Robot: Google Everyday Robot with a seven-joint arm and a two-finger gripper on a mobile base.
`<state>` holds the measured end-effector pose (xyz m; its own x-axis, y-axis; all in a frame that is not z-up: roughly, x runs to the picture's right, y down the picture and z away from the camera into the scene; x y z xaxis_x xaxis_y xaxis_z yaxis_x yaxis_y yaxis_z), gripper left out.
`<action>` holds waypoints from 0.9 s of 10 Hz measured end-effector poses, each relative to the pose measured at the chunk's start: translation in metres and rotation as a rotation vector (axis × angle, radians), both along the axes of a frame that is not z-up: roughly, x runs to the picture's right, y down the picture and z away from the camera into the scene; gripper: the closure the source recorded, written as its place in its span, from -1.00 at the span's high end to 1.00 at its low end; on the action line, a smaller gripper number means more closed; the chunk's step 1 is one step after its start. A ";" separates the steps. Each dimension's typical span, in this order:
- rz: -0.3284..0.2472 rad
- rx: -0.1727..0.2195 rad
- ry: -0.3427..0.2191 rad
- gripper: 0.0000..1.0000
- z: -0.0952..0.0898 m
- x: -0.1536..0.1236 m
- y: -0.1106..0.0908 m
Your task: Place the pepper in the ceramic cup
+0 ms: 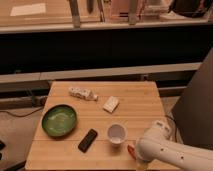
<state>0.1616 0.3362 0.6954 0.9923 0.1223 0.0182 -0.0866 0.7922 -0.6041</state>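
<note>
Wooden table [135, 97], viewed from above its front edge. At the front right corner, the gripper [140, 161] on the end of the white arm [172, 152] — pointed down close to the wood, jaws spread wide, gripping nothing. Just left of it, the pepper [131, 150]: orange-red, lying flat on the table, partly hidden by the arm. Up and left of the pepper, near but apart, the ceramic cup [116, 133] — upright, white, pale interior showing. Left of the cup, 1 black rectangular device [88, 140]; farther left, the green bowl [59, 120]. Mid-table behind them, 1 white packet [111, 104] and 1 small patterned bottle [82, 93] on its side.
</note>
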 end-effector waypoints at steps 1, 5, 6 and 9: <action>0.006 0.015 -0.006 0.60 0.004 -0.001 0.001; 0.019 0.023 0.015 0.60 0.021 -0.001 0.013; 0.021 0.013 0.024 0.60 0.026 0.001 0.017; 0.025 -0.008 0.030 0.49 0.034 0.002 0.021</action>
